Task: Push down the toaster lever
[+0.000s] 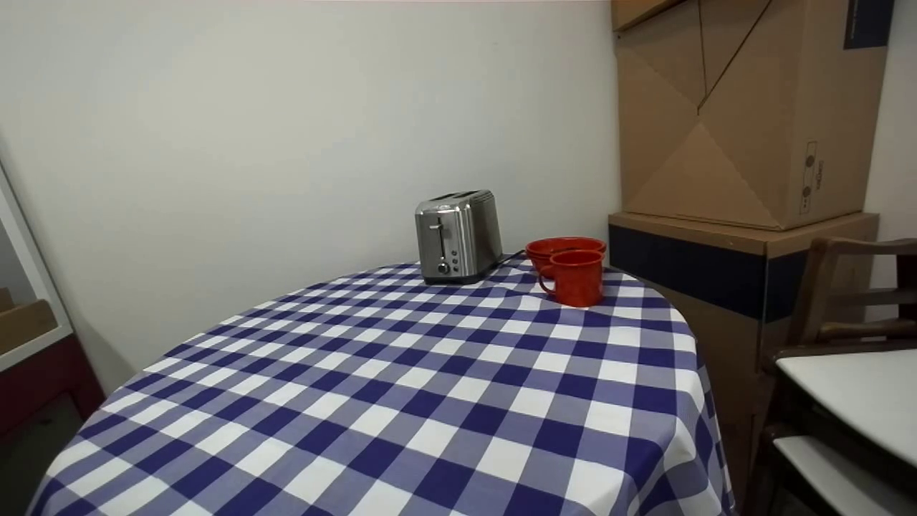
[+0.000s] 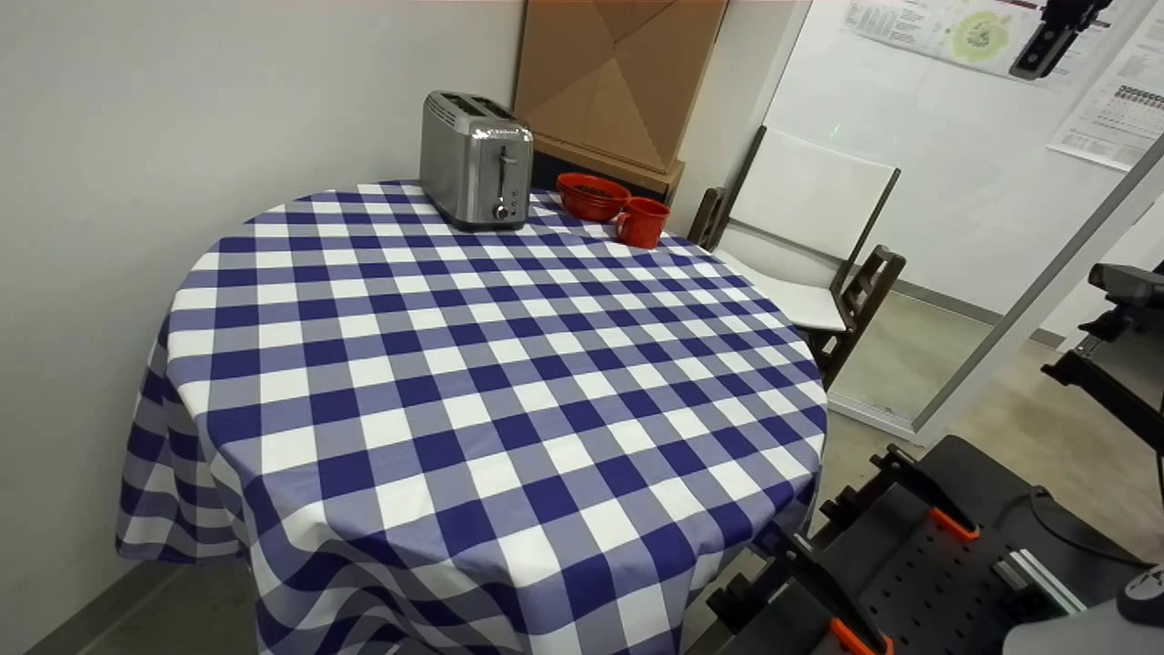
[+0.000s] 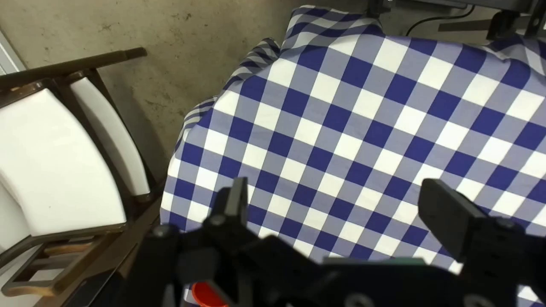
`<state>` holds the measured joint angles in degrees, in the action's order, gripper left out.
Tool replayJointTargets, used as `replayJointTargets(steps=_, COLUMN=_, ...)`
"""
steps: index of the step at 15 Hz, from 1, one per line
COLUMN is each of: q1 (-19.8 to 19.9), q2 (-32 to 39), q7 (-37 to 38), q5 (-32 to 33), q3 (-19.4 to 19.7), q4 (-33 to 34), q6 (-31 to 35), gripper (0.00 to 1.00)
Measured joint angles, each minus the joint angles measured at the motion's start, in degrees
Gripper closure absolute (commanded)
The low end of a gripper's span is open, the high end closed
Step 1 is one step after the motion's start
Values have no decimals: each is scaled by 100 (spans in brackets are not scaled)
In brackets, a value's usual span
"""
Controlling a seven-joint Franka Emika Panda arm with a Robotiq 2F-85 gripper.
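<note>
The silver toaster (image 1: pixel 458 236) stands upright at the back of the table near the wall. It also shows in an exterior view (image 2: pixel 477 168). Its lever (image 1: pixel 435 226) sits near the top of the front slot, above a round knob; the lever shows there too (image 2: pixel 508 161). The toaster is out of view in the wrist view. My gripper (image 3: pixel 335 196) is open and empty, with its fingers wide apart above the checked cloth. Part of the gripper (image 2: pixel 1046 45) shows at the top right of an exterior view, high up and well away from the toaster.
A red cup (image 1: pixel 579 278) and a red bowl (image 1: pixel 566 246) stand beside the toaster; they also show as cup (image 2: pixel 643 223) and bowl (image 2: pixel 593 196). The table (image 2: pixel 455 364) has a blue-white checked cloth. A chair (image 3: pixel 64 170) and cardboard boxes (image 1: pixel 716 143) stand beyond it.
</note>
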<state>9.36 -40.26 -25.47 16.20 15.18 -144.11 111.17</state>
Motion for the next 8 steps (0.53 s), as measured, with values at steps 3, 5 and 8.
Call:
replayJointTargets(steps=3, q1=-13, q2=10, q7=41, q5=-10, q3=-13, q4=11, q6=0, gripper=0)
replayJointTargets(steps=5, q1=-13, q2=12, q7=45, q5=-10, q3=-13, q4=11, q6=0, gripper=0)
replayJointTargets(steps=8, q1=-13, q2=13, q7=46, q5=-10, q3=-13, q4=11, q6=0, gripper=0)
